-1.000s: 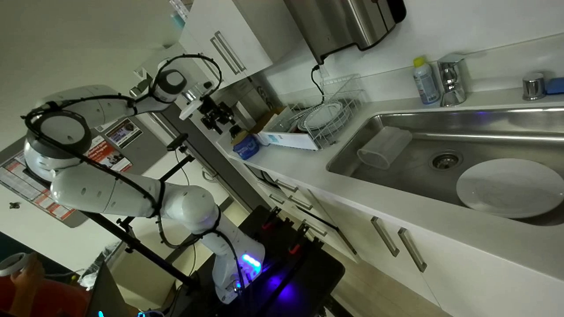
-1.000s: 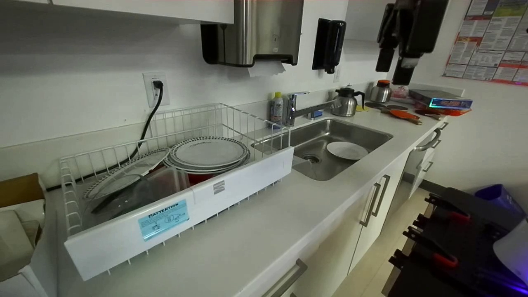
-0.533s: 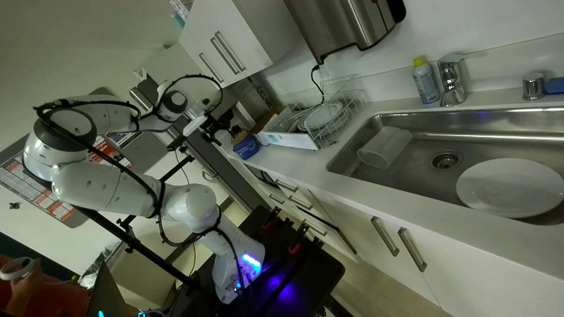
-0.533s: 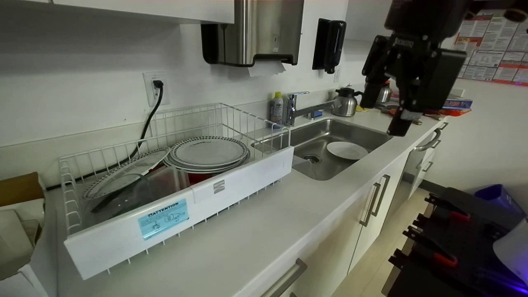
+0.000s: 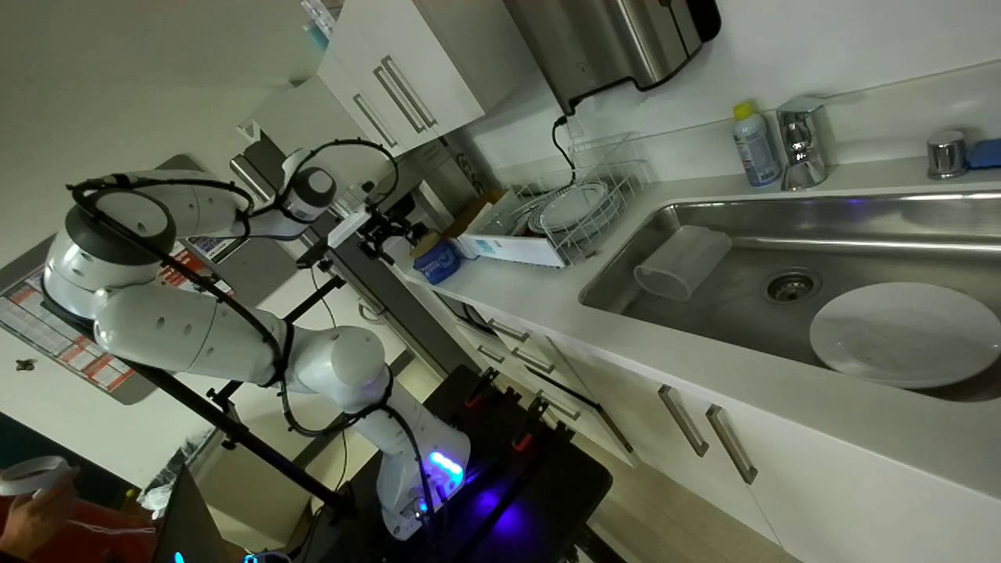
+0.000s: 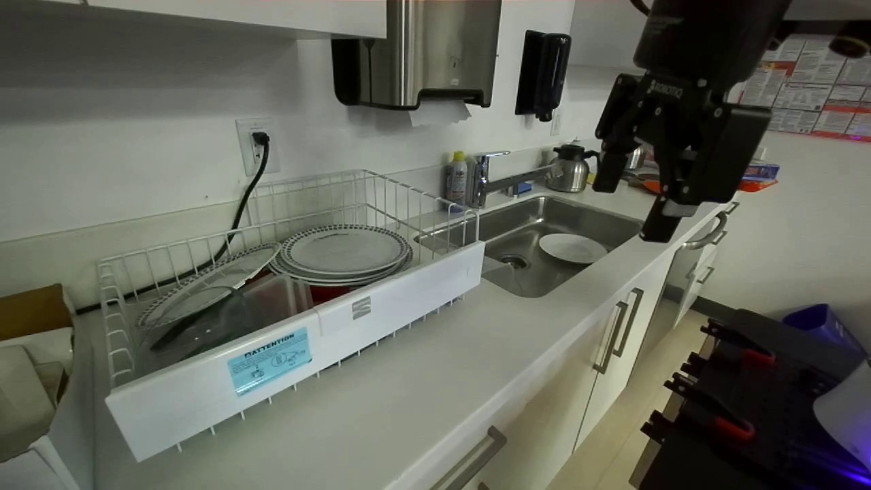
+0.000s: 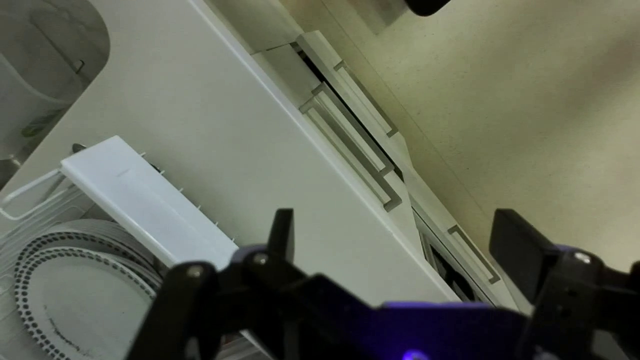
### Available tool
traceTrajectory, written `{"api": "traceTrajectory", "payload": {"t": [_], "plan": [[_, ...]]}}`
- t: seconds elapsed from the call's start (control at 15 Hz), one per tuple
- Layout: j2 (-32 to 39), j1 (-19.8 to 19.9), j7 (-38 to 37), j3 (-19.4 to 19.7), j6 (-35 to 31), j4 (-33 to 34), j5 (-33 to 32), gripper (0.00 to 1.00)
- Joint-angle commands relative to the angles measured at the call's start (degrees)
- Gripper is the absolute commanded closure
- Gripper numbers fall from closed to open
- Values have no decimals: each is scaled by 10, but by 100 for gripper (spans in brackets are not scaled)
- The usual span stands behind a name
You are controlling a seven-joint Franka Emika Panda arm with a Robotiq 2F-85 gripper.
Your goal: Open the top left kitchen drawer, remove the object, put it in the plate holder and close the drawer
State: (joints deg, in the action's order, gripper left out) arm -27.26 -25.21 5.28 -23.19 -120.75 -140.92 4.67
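A white drawer front (image 7: 439, 215) with a slim silver handle stands pulled out under the counter edge in the wrist view. A dark object (image 7: 457, 280) shows inside it; what it is I cannot tell. The white wire dish rack (image 6: 395, 292), the plate holder, stands on the counter with plates and a clear container in it; it also shows in an exterior view (image 5: 520, 248). My gripper (image 7: 394, 215) is open and empty, fingers wide apart, above the counter edge and the open drawer. The gripper hangs pointing down in both exterior views (image 6: 633, 207) (image 5: 395, 238).
A steel sink (image 6: 626, 228) holds a white plate (image 6: 573, 248). A blue tub (image 5: 438, 262) and a cardboard box (image 6: 34, 313) stand beside the rack. More drawer handles (image 7: 367, 100) stick out along the counter front. The robot's black base table (image 5: 547, 485) stands close to the cabinets.
My gripper has come down and nearer to the counter, open throughout. Most of this movement came in the first half second; the last part is small. The rack and drawers have not moved.
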Motion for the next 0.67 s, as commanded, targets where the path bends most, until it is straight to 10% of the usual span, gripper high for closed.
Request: {"api": "traceTrajectory", "payload": {"t": [0.0, 0.6], "plan": [[5, -14, -9, -18, 22, 4, -27, 0], [79, -22, -89, -156, -122, -59, -208, 0]]}}
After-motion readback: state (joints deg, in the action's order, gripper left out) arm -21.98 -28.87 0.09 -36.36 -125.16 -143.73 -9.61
